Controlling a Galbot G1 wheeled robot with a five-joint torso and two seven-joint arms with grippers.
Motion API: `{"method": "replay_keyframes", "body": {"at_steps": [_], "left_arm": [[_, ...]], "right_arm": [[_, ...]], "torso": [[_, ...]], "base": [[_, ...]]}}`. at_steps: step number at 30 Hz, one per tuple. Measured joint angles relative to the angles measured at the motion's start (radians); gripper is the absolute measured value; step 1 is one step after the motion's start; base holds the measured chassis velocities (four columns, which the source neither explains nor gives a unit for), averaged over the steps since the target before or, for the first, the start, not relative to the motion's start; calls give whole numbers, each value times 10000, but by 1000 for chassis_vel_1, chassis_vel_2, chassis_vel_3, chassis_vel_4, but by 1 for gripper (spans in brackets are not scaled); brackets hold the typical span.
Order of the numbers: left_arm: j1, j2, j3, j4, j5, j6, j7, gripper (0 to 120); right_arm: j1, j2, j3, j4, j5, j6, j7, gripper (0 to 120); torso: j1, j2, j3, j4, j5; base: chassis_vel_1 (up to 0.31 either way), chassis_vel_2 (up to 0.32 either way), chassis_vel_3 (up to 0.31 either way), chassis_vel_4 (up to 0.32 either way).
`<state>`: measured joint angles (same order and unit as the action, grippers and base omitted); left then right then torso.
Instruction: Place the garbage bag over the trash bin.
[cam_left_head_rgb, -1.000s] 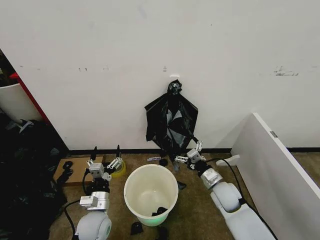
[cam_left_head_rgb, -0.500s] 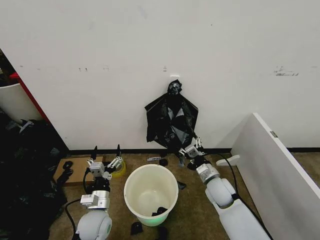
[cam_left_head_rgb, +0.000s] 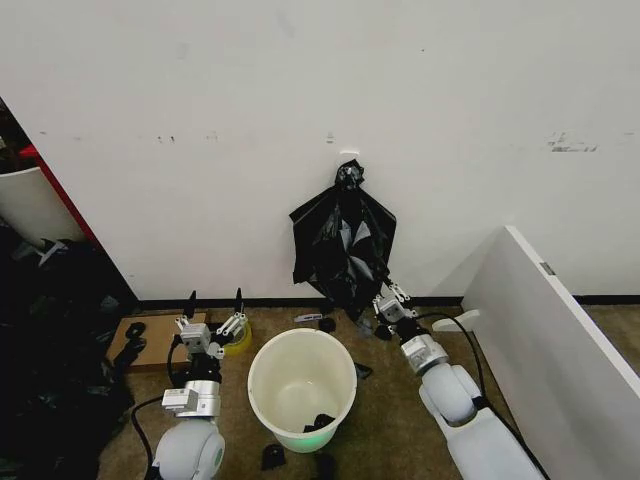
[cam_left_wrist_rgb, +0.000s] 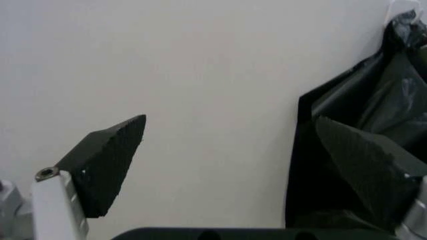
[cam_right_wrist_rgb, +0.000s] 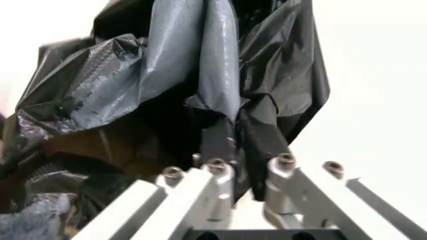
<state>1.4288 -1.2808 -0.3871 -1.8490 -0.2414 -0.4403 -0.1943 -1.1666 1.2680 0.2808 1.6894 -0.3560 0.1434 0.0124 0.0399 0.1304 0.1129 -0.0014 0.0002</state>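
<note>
The cream-white trash bin (cam_left_head_rgb: 290, 432) stands on the floor between my arms, with a black scrap inside. A black bundle of bags (cam_left_head_rgb: 340, 240) hangs knotted on the wall behind it, and also shows in the left wrist view (cam_left_wrist_rgb: 360, 100). At the bundle's lower edge my right gripper (cam_left_head_rgb: 387, 298) is shut on a fold of glossy greyish film, the garbage bag (cam_right_wrist_rgb: 200, 65). The right wrist view shows that fold pinched in the gripper (cam_right_wrist_rgb: 239, 131). My left gripper (cam_left_head_rgb: 214, 300) is open left of the bin, pointing up at the wall with nothing in it (cam_left_wrist_rgb: 233, 150).
A white board (cam_left_head_rgb: 560, 340) leans at the right, close to my right arm. A cardboard piece (cam_left_head_rgb: 150, 335) and a yellow object (cam_left_head_rgb: 238, 343) lie by the left gripper. Black scraps (cam_left_head_rgb: 272, 456) lie in front of the bin. Dark clutter (cam_left_head_rgb: 50, 350) fills the left side.
My right gripper has moved a little sideways at the bundle's bottom edge and shut on the film. The left arm has stayed still.
</note>
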Motion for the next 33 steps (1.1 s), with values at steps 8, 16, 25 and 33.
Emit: {"method": "replay_keyframes", "body": {"at_steps": [8,16,25,33], "left_arm": [[-711,694,242,469,-132,-145,951,100],[-2514,2298,666,1798,-1407,-718,3207,100],[-5517,2534,3173,3580,-1588,-418,5080,100],[-5981,1678,4109,4275,-629,139,4330,100]], "right_arm": [[-149,-3,-300,357,1891,480,310,0],[-498,67,-742,829,4504,744,338,0],[-628,447,-665,766,4878,1384,-391,0],[-703,636,-671,867,4870,1459,-566,0]], "torso": [[0,0,0,2,-1],[1,-1,1,0,-2],[2,-2,1,-2,-1],[2,-3,1,2,0]], "base": [[0,0,0,0],[0,0,0,0],[0,0,0,0],[0,0,0,0]]}}
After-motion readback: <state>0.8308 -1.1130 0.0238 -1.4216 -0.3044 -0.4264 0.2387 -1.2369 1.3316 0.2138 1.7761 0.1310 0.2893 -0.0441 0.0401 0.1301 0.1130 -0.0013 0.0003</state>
